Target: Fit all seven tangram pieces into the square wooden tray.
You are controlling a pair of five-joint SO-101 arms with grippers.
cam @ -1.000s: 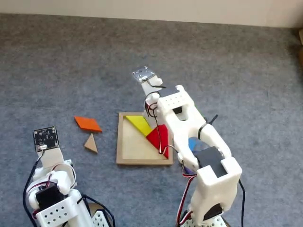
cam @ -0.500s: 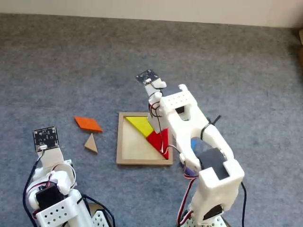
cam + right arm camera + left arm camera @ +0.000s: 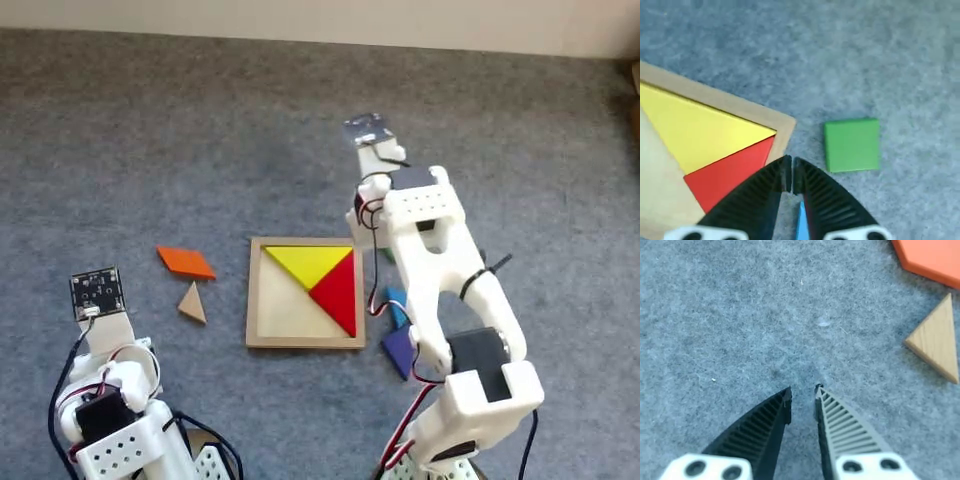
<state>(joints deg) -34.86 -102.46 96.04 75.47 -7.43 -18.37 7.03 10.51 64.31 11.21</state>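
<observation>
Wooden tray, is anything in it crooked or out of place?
Nothing stands out. The yellow triangle and red triangle lie flat, edge to edge, inside the square wooden tray. The green square, orange parallelogram and small wooden triangle lie loose on the grey carpet.

Bright, even light casts only faint shadows.

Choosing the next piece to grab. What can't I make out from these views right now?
Green square: in the high view the right arm covers nearly all of it.
Light blue piece and dark blue piece: the same arm hides part of each, so their shapes are unclear.
Orange piece: cut off by the left wrist view's edge.
Wooden tray: cropped by the right wrist view's edge.
</observation>
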